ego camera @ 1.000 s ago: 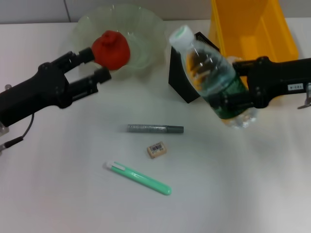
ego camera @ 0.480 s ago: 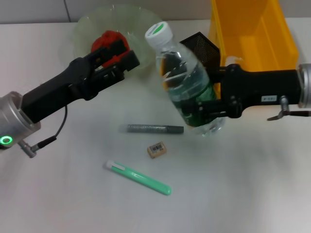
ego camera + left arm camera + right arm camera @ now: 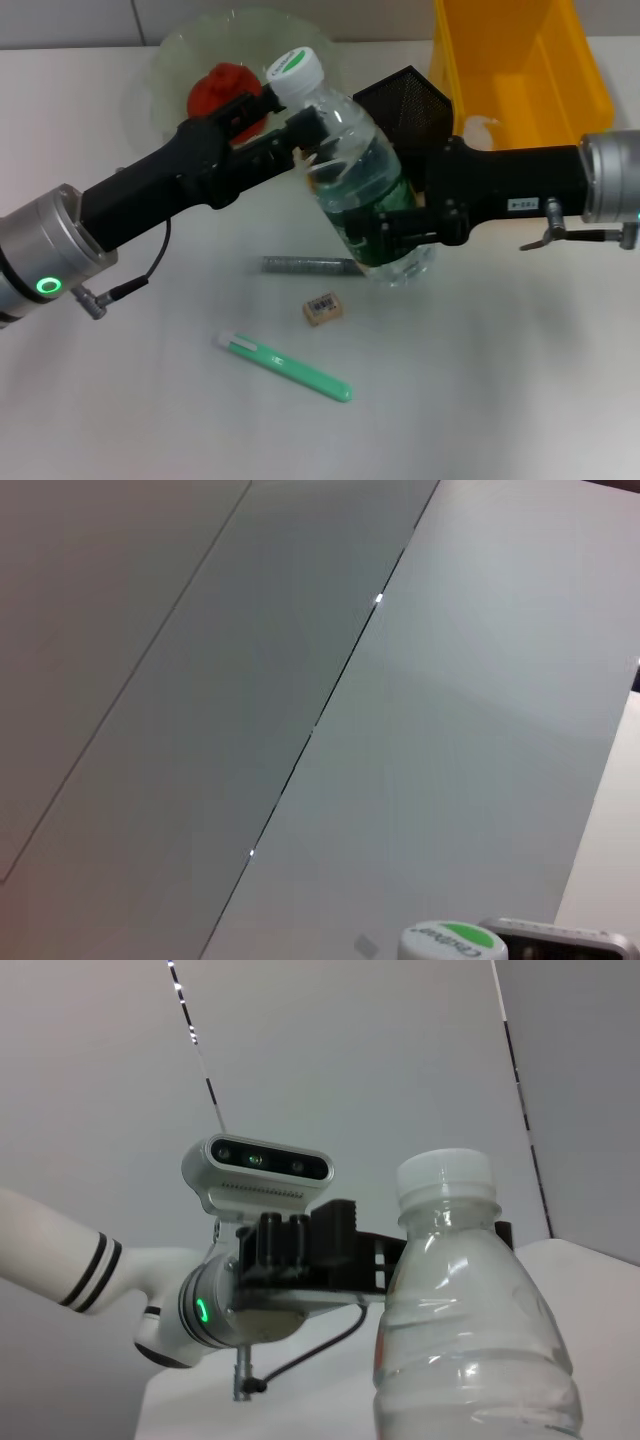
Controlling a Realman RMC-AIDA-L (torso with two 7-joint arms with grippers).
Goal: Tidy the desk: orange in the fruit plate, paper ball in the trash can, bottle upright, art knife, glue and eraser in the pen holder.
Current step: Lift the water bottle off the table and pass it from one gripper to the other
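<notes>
The right pincer [image 3: 400,225] grips the bottle [image 3: 355,170] by its lower body, holding it tilted above the table [image 3: 500,380], cap toward the plate [image 3: 180,50]. The left pincer [image 3: 290,135] reaches the bottle's neck; it is open. The orange [image 3: 220,88] lies in the plate. The eraser [image 3: 322,307] rests on the table.

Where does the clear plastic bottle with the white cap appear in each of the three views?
Head view: bottle at centre, tilted, held by the right pincer.
Left wrist view: only its cap, bottom edge.
Right wrist view: neck and cap, lower right.
Shared landmark: the white cap.
</notes>
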